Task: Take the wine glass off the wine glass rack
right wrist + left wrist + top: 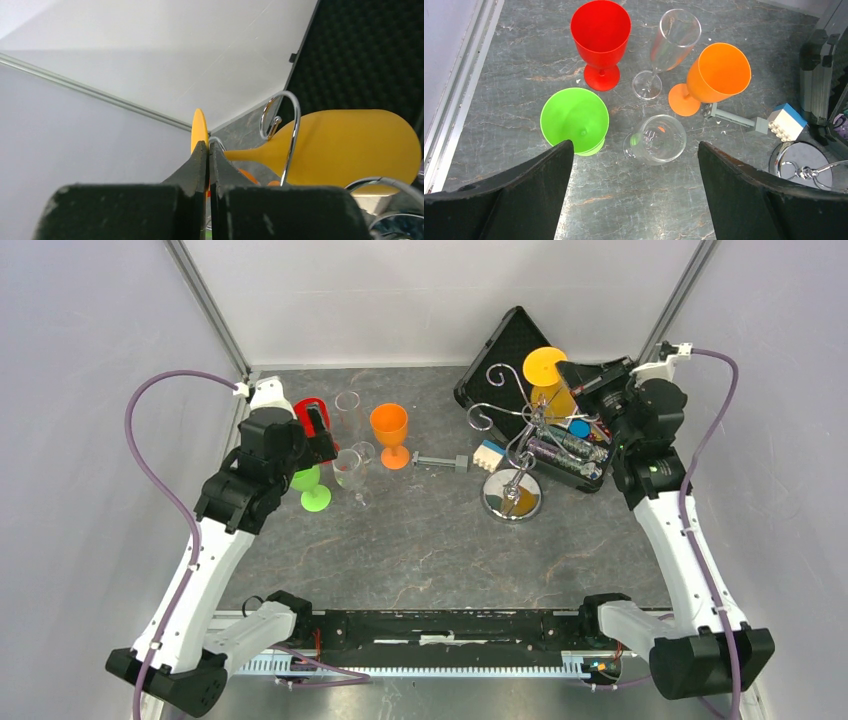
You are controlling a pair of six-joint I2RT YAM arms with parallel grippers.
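Observation:
The silver wire wine glass rack stands right of centre on its round mirrored base, with curled arms on top. A yellow wine glass hangs upside down from it, foot up. My right gripper is shut on the edge of the yellow foot; the yellow bowl lies behind a wire hook. In the top view the right gripper is beside the foot. My left gripper is open and empty above a group of glasses at the left.
Under the left gripper stand a green glass, a red glass, a clear flute, an orange glass and a clear glass. A blue-white block and grey bar lie nearby. An open black case is behind the rack.

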